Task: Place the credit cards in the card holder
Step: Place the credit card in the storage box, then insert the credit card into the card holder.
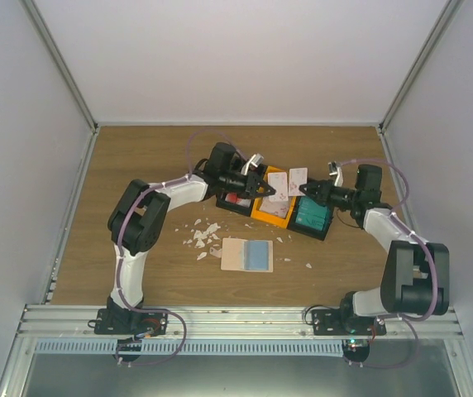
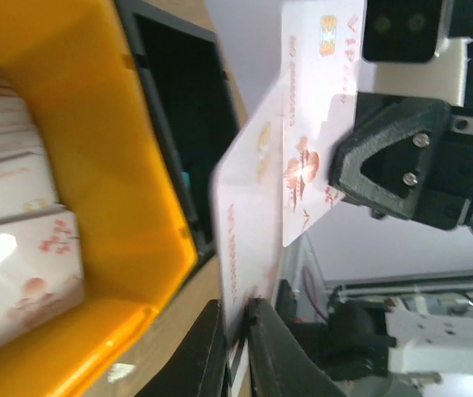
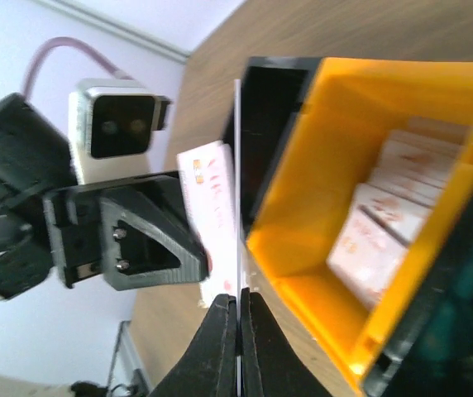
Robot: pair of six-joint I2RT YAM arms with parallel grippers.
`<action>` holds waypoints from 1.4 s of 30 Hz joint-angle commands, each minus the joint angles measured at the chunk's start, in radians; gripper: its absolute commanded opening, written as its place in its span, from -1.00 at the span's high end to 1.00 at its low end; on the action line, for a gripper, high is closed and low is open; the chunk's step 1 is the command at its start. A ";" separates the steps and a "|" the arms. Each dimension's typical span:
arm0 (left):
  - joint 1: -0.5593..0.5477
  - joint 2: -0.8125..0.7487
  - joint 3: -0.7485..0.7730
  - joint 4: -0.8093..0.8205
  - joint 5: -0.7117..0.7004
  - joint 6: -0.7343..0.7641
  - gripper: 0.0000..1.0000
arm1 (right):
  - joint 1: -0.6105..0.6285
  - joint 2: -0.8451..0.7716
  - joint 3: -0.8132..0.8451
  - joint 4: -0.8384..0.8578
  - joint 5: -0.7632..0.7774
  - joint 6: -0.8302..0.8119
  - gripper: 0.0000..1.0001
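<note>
Over the orange bin [image 2: 129,124], the left gripper [image 2: 236,335] clamps a first card [image 2: 249,248], the right gripper [image 3: 239,318] a second card [image 2: 311,83]. Best to part them squarely. The card holder [image 1: 235,255] lies open at the bin's 7 o'clock.

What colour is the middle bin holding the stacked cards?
Orange-yellow; the middle bin shows best in the left wrist view.

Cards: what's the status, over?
Left jaws pinch a card, right jaws a second card, both over the bins. Holder open, blue card in it. Scraps beside holder, none on it.
</note>
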 commanded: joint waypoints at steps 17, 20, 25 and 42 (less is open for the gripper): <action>-0.079 -0.007 0.170 -0.390 -0.470 0.231 0.28 | 0.048 -0.124 0.034 -0.218 0.168 -0.203 0.99; -0.086 -0.126 0.095 -0.312 -0.473 0.225 0.02 | 0.092 -0.146 0.029 -0.189 0.128 -0.200 0.99; -0.090 -0.335 -0.124 -0.141 -0.444 0.159 -0.31 | 0.168 -0.168 0.005 -0.061 0.041 -0.126 0.99; -0.093 -0.635 -0.509 0.310 -0.270 -0.130 -0.03 | 0.361 -0.315 -0.142 0.379 -0.056 0.295 0.99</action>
